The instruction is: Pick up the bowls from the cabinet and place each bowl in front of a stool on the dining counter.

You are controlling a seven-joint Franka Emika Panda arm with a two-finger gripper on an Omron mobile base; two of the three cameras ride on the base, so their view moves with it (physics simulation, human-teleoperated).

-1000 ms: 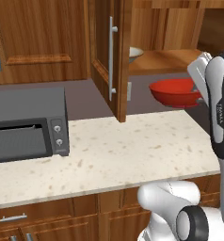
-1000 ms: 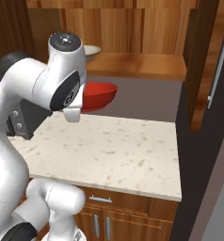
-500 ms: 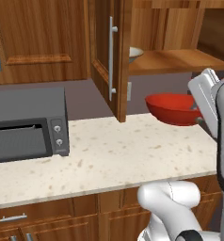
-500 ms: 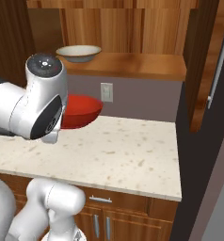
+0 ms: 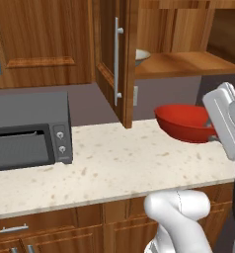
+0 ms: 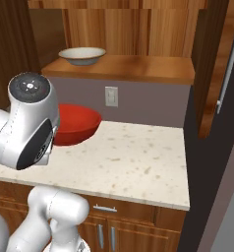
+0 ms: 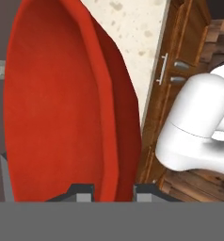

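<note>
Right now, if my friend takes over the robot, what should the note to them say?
Gripper: shut on the rim of the red bowl, carried out of the cabinet, above the speckled counter.
Cream bowl: on the cabinet shelf, door open.
Done: red bowl picked up.
Left: set the red bowl in front of a stool on the dining counter, then fetch the cream bowl and place it at another stool.

I see a beige speckled counter [image 5: 119,163] bearing a dark oven [image 5: 28,131] at its left end. The open cabinet's shelf [image 6: 138,69] above carries one cream bowl [image 6: 82,55] at its left end.
</note>
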